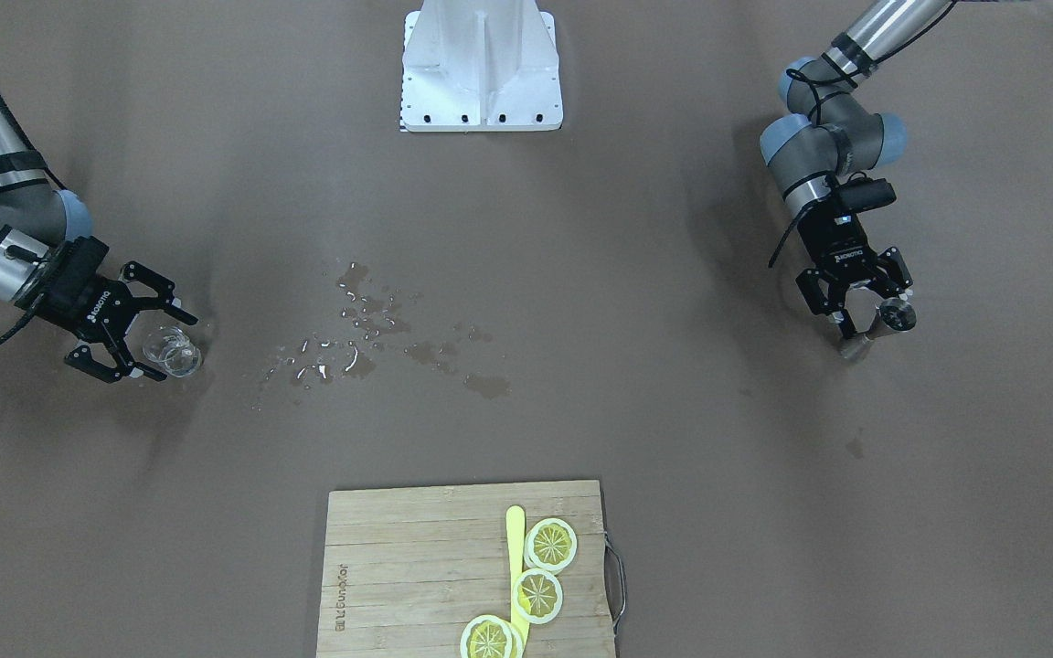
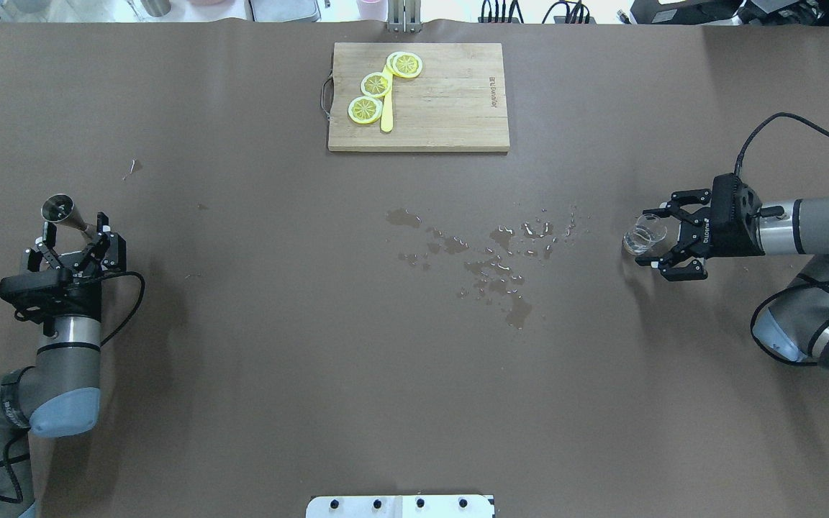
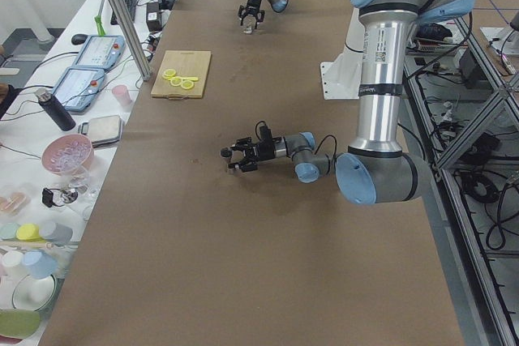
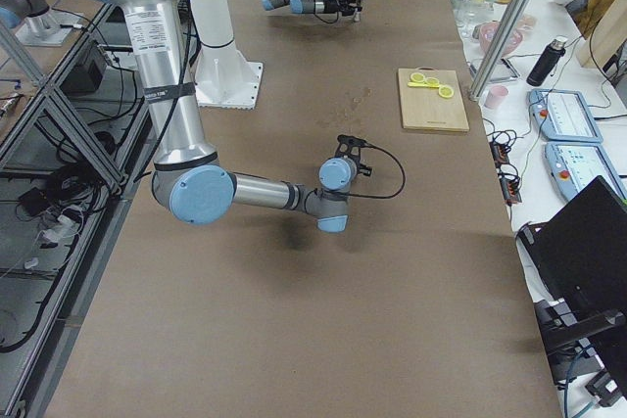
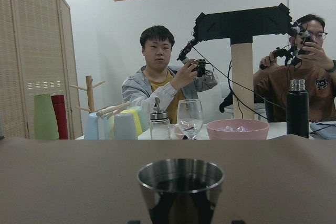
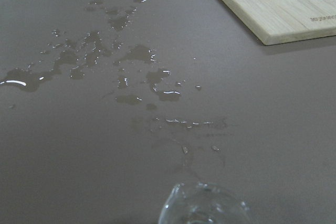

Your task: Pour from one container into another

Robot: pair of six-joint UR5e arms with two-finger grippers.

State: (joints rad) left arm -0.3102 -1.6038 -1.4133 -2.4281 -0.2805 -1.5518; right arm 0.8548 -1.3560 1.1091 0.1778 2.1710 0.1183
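The left gripper (image 2: 74,226) is open around the small steel measuring cup (image 2: 60,209) — the right gripper (image 2: 655,237), open too, frames the clear glass cup (image 2: 641,236), each at its own end of the brown tabletop (image 2: 242,360). I think each should finish opening and back away, leaving its cup on the table. Spilled water (image 2: 490,259) lies between them; the wooden cutting board (image 2: 450,108) is well apart.

- steel cup (image 5: 180,187) is looking mirror-polished
- glass (image 2: 645,234) is looking clear, glossy
- table (image 2: 242,324) is looking matt brown, puddles (image 6: 131,56) glinting
- cutting board (image 2: 450,108) is showing pale wood grain
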